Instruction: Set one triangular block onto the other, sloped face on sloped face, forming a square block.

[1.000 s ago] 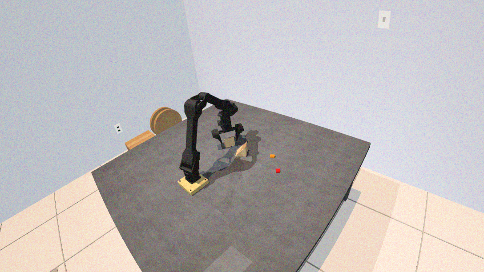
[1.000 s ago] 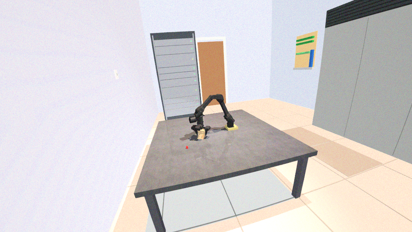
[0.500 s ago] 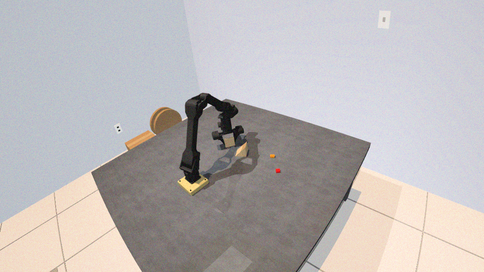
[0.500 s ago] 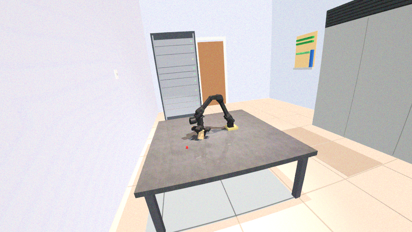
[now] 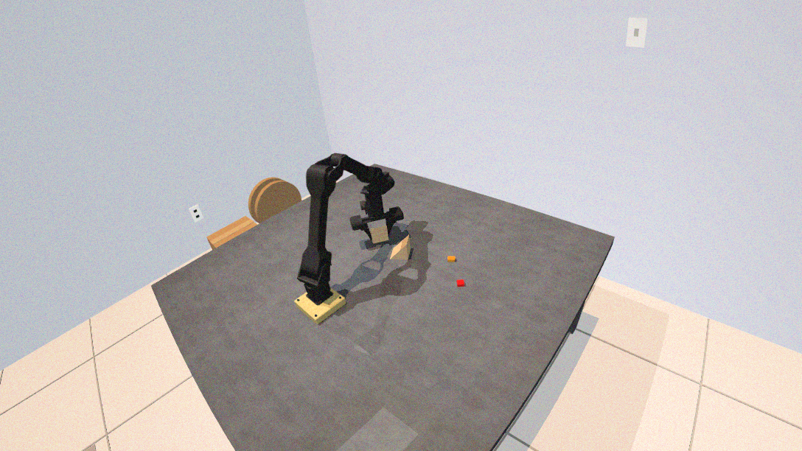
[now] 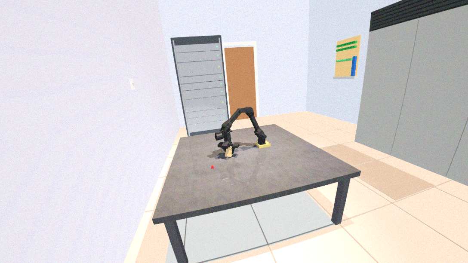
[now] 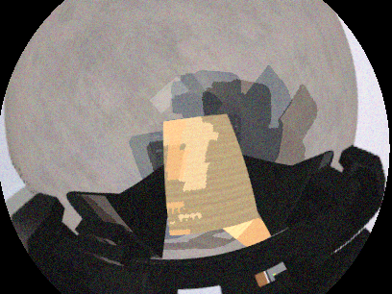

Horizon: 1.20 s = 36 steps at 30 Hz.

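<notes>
One tan triangular block [image 5: 379,232] [image 7: 207,192] is between my fingers, low over the table [image 5: 314,381] [image 6: 278,176]; whether it touches the table is unclear. My gripper [image 5: 377,228] [image 7: 201,161] points down and is shut on this block, with one black finger at each side. The other triangular block [image 5: 400,248] [image 6: 228,154] [image 7: 257,232] stands on the table close beside the held one, outside the fingers. In the wrist view only part of it shows, at the lower right past the held block. In the exterior view the two blocks overlap.
A small orange piece [image 5: 451,258] and a small red cube [image 5: 460,283] [image 6: 212,166] lie on the table beyond the free block from my arm's base [image 5: 319,305] [image 6: 263,144]. The wall stands behind the table's far edge.
</notes>
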Each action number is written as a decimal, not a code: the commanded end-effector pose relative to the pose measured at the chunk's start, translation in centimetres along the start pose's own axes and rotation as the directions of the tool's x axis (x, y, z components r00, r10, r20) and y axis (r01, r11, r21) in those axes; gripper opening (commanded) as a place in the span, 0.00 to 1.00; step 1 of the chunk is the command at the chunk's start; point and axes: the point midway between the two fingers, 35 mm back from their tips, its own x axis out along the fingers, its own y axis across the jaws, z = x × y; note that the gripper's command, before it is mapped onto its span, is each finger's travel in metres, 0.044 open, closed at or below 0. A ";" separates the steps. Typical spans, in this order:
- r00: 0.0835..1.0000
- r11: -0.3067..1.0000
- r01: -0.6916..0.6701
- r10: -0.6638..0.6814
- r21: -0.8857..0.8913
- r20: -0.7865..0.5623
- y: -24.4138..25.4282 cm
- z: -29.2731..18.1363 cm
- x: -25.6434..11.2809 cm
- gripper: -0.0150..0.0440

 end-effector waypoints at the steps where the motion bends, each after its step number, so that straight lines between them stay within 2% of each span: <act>1: 1.000 1.000 0.015 -0.015 0.002 0.015 -0.2 0.2 -2.0 0.25; 16: 1.000 0.999 0.011 -0.011 -0.049 0.011 -0.2 0.2 -1.8 0.25; 25: 1.000 0.963 0.013 -0.011 -0.269 0.009 -0.2 0.2 -1.8 0.25; 36: 1.000 0.847 0.015 -0.013 -0.531 0.008 -0.2 0.2 -1.8 0.25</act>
